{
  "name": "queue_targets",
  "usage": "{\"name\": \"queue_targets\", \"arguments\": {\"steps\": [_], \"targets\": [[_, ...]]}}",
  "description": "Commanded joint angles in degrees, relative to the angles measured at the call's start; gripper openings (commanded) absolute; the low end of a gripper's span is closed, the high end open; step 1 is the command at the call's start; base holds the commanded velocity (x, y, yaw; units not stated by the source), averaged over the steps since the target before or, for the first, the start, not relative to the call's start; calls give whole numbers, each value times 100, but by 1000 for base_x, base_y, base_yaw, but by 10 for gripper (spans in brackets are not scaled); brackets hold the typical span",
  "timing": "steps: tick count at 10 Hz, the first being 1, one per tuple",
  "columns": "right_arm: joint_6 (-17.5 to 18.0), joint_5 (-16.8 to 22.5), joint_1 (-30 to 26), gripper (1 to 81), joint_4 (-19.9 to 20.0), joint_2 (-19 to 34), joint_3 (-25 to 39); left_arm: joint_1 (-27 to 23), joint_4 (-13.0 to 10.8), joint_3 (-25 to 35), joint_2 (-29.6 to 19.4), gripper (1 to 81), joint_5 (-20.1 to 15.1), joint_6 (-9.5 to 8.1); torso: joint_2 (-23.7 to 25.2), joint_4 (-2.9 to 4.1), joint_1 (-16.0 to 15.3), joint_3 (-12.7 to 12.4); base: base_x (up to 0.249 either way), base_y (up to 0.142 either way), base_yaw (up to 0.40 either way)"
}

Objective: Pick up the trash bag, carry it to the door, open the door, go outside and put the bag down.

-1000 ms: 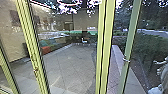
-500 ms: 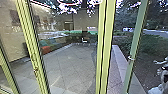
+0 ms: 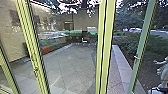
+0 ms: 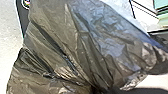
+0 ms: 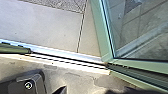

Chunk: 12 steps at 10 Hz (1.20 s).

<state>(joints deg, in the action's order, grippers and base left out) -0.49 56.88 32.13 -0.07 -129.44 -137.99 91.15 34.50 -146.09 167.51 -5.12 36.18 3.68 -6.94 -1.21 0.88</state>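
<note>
A dark, shiny trash bag (image 4: 105,42) is seen close up at the left wrist, its plastic rumpled and partly puffed out. Thin, soft and somewhat slippery film is suggested by the gloss and the sharp creases, and a modest weight is guessed, though the contents are hidden. Sagging, swinging and tearing are more to be expected than any stiffness. The best hold is judged to be at the gathered folds (image 4: 87,75), where several layers are drawn together; a pinch on one smooth panel could be pulled loose or ripped through.

By the way the folds are bunched, the bag is probably carried by the left gripper, but how far its jaws are parted cannot be told. Nor can it be told whether the right gripper's jaws are wide or narrow, or whether anything is touched by them.

In the right wrist view, a green-framed glass door (image 5: 102,32) is seen set at an angle to a pale metal threshold (image 5: 67,56), apparently open, with paving (image 5: 45,27) visible beside it.
</note>
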Motion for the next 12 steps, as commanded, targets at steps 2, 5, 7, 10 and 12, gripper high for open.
{"name": "queue_targets", "arguments": {"steps": [2, 5, 7, 10, 12], "targets": [[-101, -942, 1106, 811, 974, -340, 458, -242, -13, 37, -15, 10, -490, 64, 0, 0, 0, 0, 0, 0, 0], [-92, -1476, 1800, 811, 983, -717, 659, -241, -13, 37, -15, 10, -481, 64, 0, 0, 0, 0, 0, 0, 0], [-92, -1688, 2152, 811, 974, -918, 634, -242, -13, 37, 2, 10, -481, 64, 0, 0, 0, 0, 0, 0, 0], [-83, -1899, 2505, 811, 930, -1226, 582, -242, -13, 37, 2, 10, -481, 64, 0, 0, 0, -2, 0, 0, 0], [-83, -2014, 2706, 811, 904, -1412, 493, -242, -13, 37, -7, 10, -481, 64, 0, 0, 0, -2, 0, 0, 0]]}}
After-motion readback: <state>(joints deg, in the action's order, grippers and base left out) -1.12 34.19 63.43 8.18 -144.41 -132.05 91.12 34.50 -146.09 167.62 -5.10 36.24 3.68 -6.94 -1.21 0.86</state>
